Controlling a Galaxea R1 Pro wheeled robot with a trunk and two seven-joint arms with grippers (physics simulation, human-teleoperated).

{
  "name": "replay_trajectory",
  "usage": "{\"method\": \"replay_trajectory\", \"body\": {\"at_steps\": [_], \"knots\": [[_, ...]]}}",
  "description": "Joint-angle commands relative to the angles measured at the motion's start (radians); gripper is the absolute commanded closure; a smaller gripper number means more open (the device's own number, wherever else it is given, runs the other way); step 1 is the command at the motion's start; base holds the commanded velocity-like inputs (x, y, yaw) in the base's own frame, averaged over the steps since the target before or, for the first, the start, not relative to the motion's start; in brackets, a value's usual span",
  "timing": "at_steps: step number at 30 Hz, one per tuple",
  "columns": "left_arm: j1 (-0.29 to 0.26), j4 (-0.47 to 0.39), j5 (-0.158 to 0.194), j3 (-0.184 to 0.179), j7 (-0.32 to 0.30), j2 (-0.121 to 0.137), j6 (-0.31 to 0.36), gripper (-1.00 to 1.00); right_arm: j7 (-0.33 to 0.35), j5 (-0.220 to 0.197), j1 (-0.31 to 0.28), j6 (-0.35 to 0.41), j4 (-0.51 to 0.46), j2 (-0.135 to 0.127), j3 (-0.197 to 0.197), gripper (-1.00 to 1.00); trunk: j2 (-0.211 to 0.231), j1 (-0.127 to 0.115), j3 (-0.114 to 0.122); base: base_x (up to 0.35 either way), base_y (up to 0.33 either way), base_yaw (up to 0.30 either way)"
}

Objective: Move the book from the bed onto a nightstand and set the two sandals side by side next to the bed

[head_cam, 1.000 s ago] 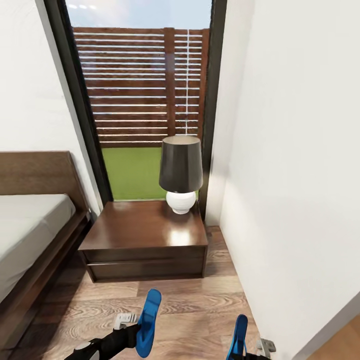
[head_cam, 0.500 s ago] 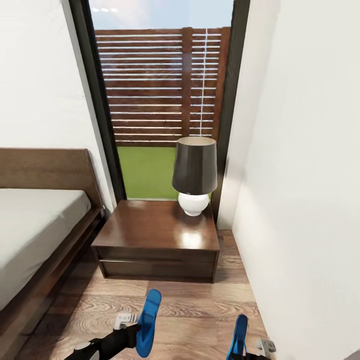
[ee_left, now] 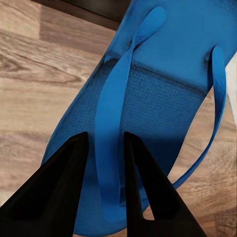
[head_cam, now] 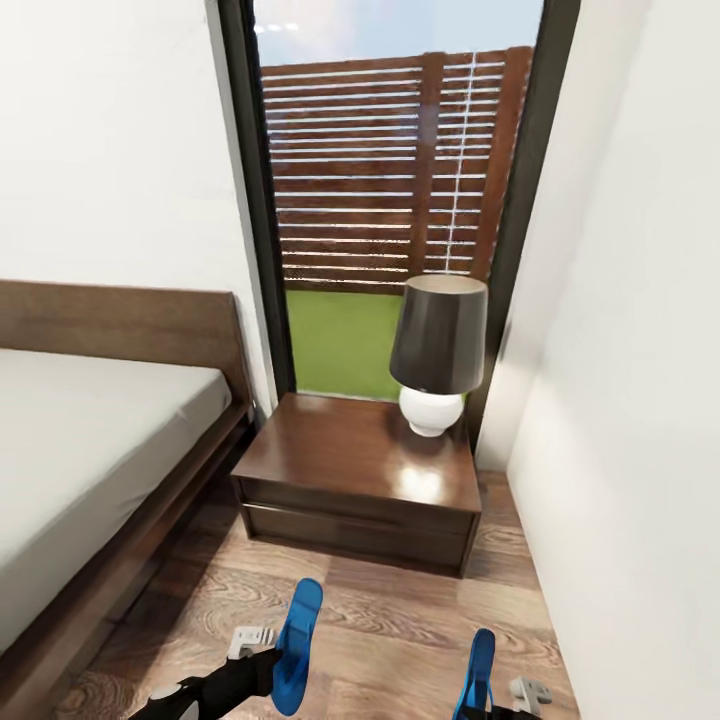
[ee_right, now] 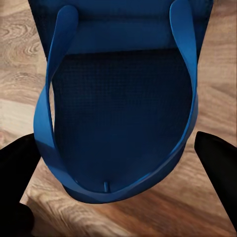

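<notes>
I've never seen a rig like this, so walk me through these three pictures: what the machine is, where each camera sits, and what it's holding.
This is a simulated wheeled robot with two arms ending in two-finger grippers. The big picture comes from its head camera, looking down at a bed, a nightstand with a lamp on it, and the wood floor. The other two come from cameras on the wrists. The left gripper is pinching the strap of one blue sandal; the right gripper holds the other sandal, its dark fingers at either side. Both sandals stand upright at the head view's lower edge.
</notes>
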Motion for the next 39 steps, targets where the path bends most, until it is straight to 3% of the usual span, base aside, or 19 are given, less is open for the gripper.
{"method": "replay_trajectory", "body": {"at_steps": [1, 39], "knots": [[-0.001, 0.002, 0.005, 0.003, -0.003, 0.000, -0.001, 1.00, 0.003, 0.001, 0.000, 0.001, 0.001, 0.000, -0.008, 1.00, 0.000, 0.000, -0.001, 0.000, 0.000, 0.292], [-0.001, 0.002, 0.003, 0.003, -0.003, -0.002, -0.001, 1.00, 0.003, 0.002, 0.000, 0.001, 0.001, 0.000, -0.008, 1.00, 0.000, 0.000, -0.001, 0.000, -0.018, 0.292]]}}
